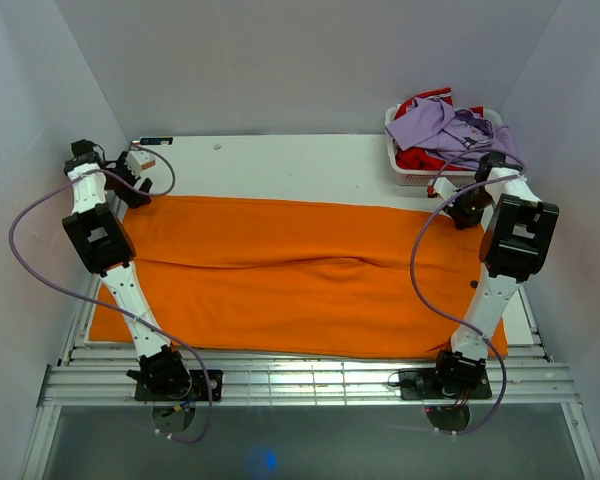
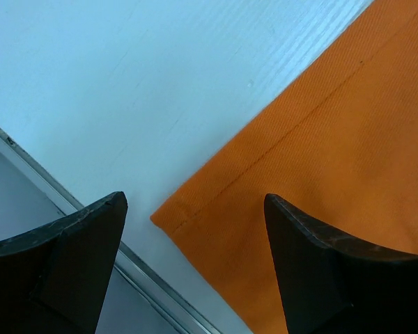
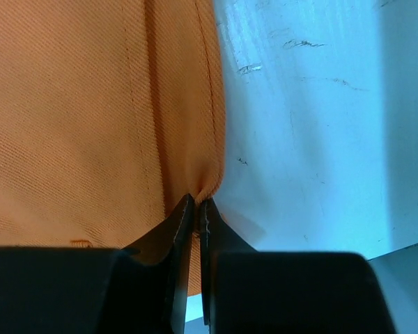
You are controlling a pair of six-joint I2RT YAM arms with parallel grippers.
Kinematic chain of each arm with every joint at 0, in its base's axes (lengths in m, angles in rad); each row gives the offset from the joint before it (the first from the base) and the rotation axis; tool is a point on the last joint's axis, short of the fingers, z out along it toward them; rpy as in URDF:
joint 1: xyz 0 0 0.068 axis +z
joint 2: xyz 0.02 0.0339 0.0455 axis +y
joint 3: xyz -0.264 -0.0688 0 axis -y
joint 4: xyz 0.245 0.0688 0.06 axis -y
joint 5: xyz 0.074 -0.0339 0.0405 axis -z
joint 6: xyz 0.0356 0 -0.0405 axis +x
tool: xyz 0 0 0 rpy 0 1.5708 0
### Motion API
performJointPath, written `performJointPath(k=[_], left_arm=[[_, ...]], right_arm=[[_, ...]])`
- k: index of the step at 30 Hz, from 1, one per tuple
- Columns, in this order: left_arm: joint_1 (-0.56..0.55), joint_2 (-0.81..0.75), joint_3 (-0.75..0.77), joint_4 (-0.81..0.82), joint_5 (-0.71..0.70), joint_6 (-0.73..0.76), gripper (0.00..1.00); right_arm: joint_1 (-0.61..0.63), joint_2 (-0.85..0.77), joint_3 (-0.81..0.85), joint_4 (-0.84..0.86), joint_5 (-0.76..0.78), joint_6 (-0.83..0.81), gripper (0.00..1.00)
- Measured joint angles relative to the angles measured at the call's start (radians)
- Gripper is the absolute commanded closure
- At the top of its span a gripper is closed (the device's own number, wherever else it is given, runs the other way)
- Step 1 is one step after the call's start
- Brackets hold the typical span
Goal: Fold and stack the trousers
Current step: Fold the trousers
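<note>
Orange trousers (image 1: 300,275) lie spread flat across nearly the whole bench (image 1: 280,160), the legs side by side. The right pincer (image 3: 197,202) is pressed together on the cloth's far right corner. The left pincer (image 2: 195,200) hangs spread wide over the far left corner, gripping nothing. No fold looks made yet, so folding and stacking both seem left to do.

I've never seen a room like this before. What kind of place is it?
Probably a robot test booth, not a home. Plain white walls box in a white table, a left arm and a right arm are bolted at its near edge, and orange trousers lie spread near a laundry basket.
</note>
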Motion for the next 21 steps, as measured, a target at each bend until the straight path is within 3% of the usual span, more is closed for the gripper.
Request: performJointPath(k=[6, 9, 14, 21], left_arm=[[-0.001, 0.051, 0.015, 0.039, 0.013, 0.026, 0.09], [-0.002, 0.052, 0.008, 0.063, 0.006, 0.023, 0.18], [-0.002, 0.043, -0.028, 0.051, 0.013, 0.033, 0.43], [-0.002, -0.022, -0.138, -0.035, 0.032, 0.077, 0.6]], right_arm=[[0.0, -0.02, -0.032, 0.024, 0.0, -0.024, 0.92], [0.0, -0.027, -0.042, 0.03, 0.0, -0.033, 0.92], [0.0, -0.035, -0.054, 0.035, 0.0, -0.044, 0.92], [-0.012, -0.073, -0.083, 0.047, 0.001, -0.071, 0.92]])
